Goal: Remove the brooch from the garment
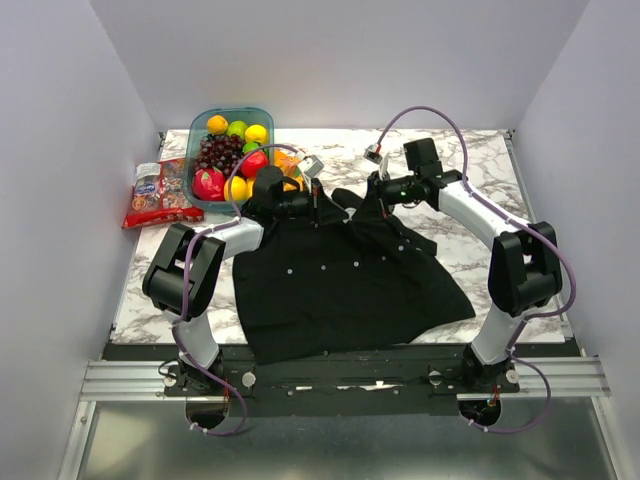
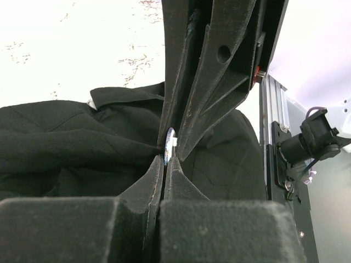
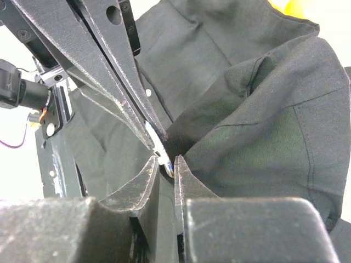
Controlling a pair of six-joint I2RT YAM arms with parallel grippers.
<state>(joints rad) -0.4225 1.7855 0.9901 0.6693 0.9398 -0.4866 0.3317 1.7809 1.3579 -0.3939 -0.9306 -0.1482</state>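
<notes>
Black garment (image 1: 340, 280) lies spread on the marble table (image 1: 340, 150), with its row of small white buttons facing up.

Both of your arms reach to the garment's far edge, near the collar, and the fingertips of the two meet at one spot there.

Brooch (image 2: 170, 142): seen edge-on in both wrist views, as a thin pale disc. It sits on a raised fold of the garment at that far edge, right at the meeting point of the fingers.

Your left end effector (image 2: 165, 160): jaws together, no gap. It is pinching the edge of the brooch itself, and the cloth lies behind the tips.

Your right end effector (image 3: 167, 163): jaws narrow, with a slim gap. The edge of the brooch sits between the tips. You cannot tell from these views whether the pads are pressing on the disc. The cloth bunches up against the outer side of its right-hand finger.

Other items:
- A teal tub (image 1: 238, 110) of mixed fruit stands just beyond the garment's far-left corner.
- A red snack bag (image 1: 158, 193) lies to the left of the garment, apart from it.
</notes>
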